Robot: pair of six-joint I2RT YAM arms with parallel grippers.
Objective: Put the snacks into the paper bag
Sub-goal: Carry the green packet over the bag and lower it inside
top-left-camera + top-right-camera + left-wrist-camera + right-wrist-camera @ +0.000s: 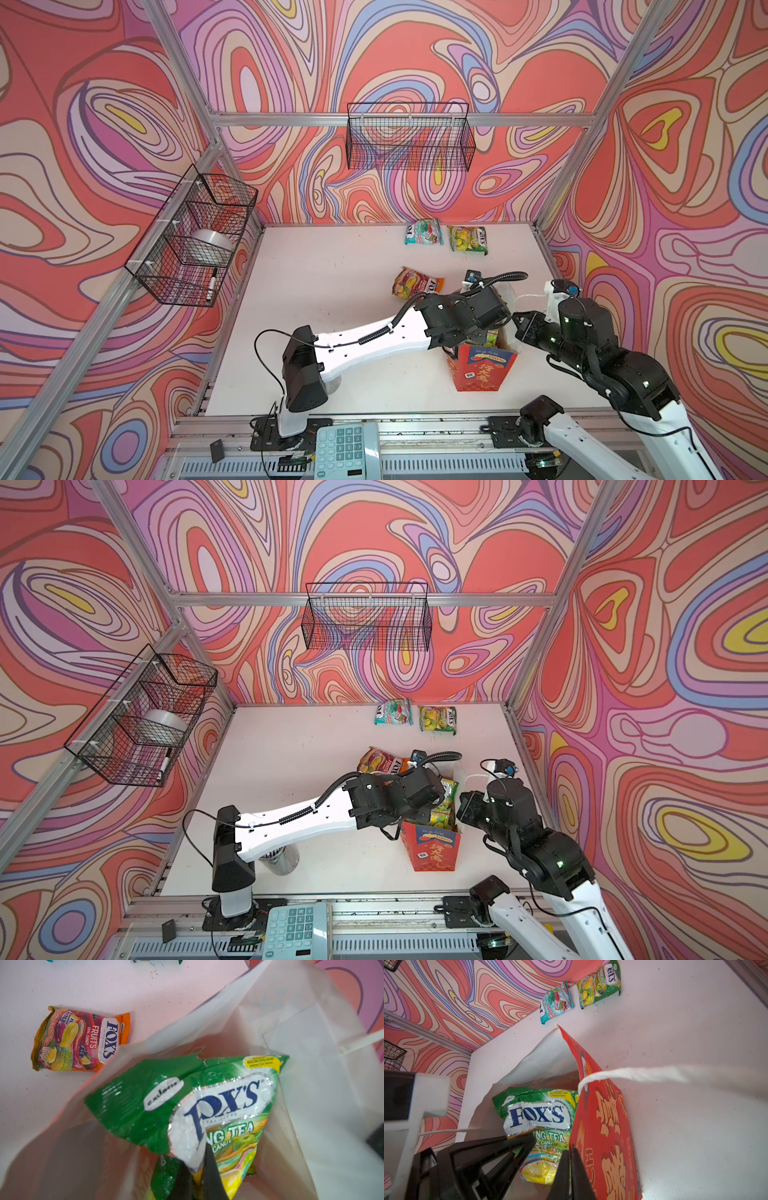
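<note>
The red-orange paper bag (482, 370) (436, 850) stands open near the table's front right. My left gripper (196, 1159) reaches down into it, its fingers pinching the left side of a green FOX'S snack pouch (145, 1101) (537, 1118) that sits inside the bag's white walls. Another green pouch (164, 1178) lies deeper in the bag. My right gripper (570, 1153) is shut on the bag's red side wall (608, 1147) at the rim. An orange pouch (415, 282) (81, 1040) lies behind the bag. A teal pouch (424, 231) and a green pouch (467, 240) lie at the back edge.
One black wire basket (409, 137) hangs on the back wall and another (195, 237) on the left wall. A pale blue calculator (345, 451) sits on the front rail. A metal cup (284, 860) stands under the left arm. The bag's white cord handle (633, 1074) stretches sideways.
</note>
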